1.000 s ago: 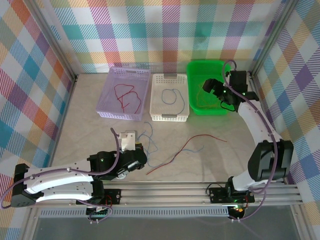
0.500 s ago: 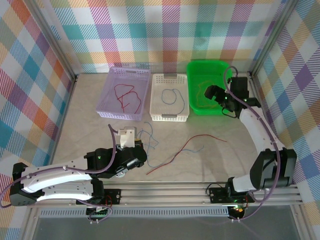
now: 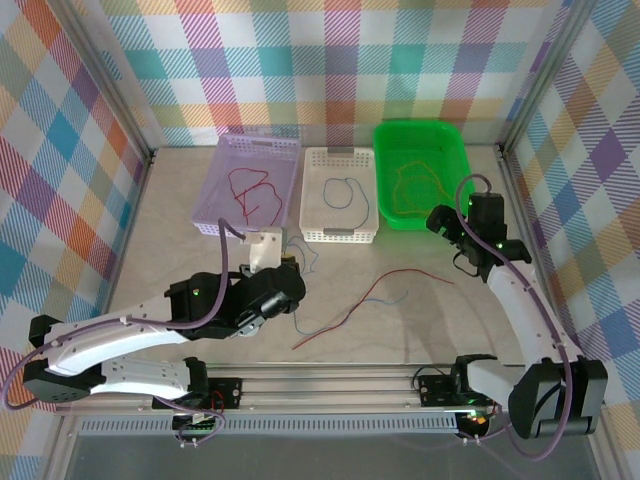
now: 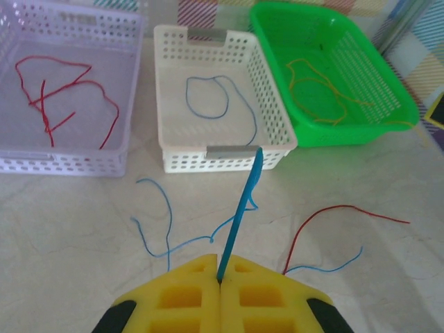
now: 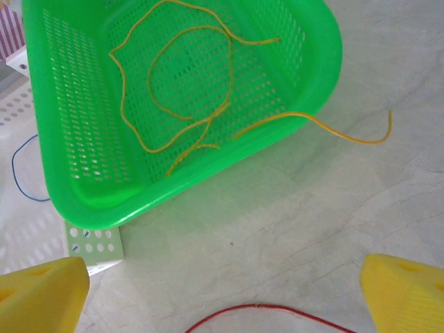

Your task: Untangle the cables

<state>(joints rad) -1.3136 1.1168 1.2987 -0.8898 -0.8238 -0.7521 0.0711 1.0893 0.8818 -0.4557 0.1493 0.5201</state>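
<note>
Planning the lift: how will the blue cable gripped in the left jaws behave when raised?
Probably floppy: past the jaws the blue cable trails in loose curls on the table, so it should droop. Likely very light, being so thin. It might snag the red cable lying close by.

Left basket [image 3: 236, 232], middle basket [image 3: 340, 237], right basket [image 3: 420, 223] abreast; loose cables [image 3: 405, 271] on table [image 3: 180, 255] before them.

Green basket [image 5: 327, 52]: far rim cut off by upper edge. White basket [image 5: 97, 243] left of it: mostly out of frame. Red cable [image 5: 257, 306] before it: both ends apparently cropped.
</note>
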